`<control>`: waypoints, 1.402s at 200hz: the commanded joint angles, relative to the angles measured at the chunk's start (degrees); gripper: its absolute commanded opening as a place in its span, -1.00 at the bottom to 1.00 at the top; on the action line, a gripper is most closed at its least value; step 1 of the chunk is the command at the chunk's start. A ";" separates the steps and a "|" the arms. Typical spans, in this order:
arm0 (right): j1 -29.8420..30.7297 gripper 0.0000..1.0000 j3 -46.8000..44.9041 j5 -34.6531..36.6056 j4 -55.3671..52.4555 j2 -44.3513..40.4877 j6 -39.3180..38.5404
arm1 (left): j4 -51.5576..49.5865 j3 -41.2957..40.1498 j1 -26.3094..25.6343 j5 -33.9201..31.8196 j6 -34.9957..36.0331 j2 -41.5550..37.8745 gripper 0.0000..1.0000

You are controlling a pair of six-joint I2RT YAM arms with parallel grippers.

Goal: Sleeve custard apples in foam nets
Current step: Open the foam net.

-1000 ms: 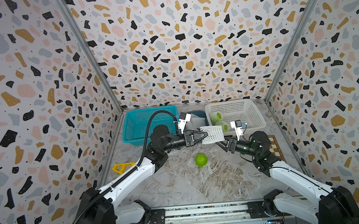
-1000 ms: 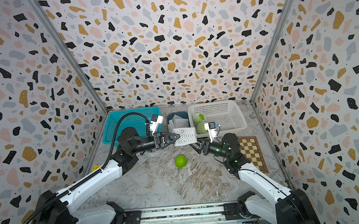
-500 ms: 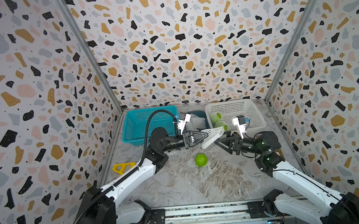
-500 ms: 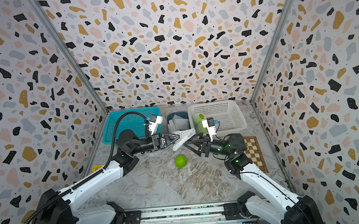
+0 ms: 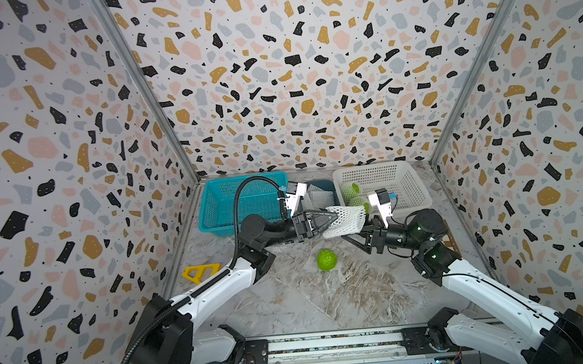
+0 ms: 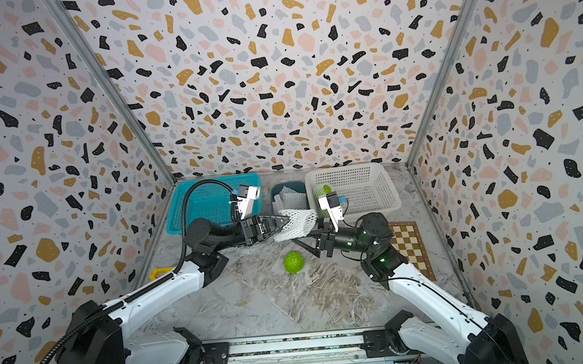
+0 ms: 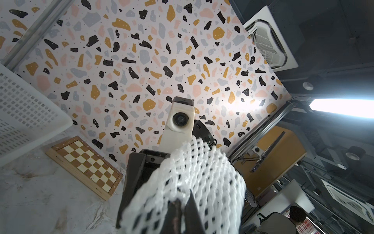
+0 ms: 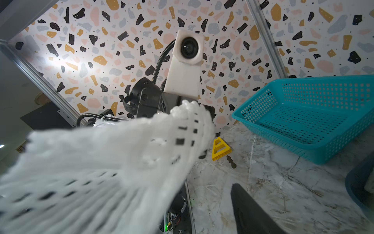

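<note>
I have the left gripper [image 5: 334, 218] pinched on one end of the foam net [image 5: 345, 221], long axis pointing at the open right gripper [image 5: 356, 244] by its free end, loose custard apple [image 5: 326, 260] on the table [image 5: 291, 295] below.

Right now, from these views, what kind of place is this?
Probably a robot test booth set up inside a lab or workshop: patterned panel walls enclose a marble-look tabletop, and a ceiling air unit shows above the panels in the left wrist view.
</note>
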 commanded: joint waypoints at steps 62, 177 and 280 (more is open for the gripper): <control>-2.95 0.22 0.17 -0.36 4.79 2.21 3.84 | 10.44 -0.22 -0.82 0.49 -1.40 -0.67 -0.99; -4.63 0.18 0.24 -9.99 21.19 3.24 14.61 | 5.01 -4.26 -1.64 2.33 7.07 -3.70 -0.72; 1.30 0.39 4.45 -11.67 14.10 4.99 7.15 | 13.56 -3.56 -1.91 2.78 2.20 -0.20 -0.71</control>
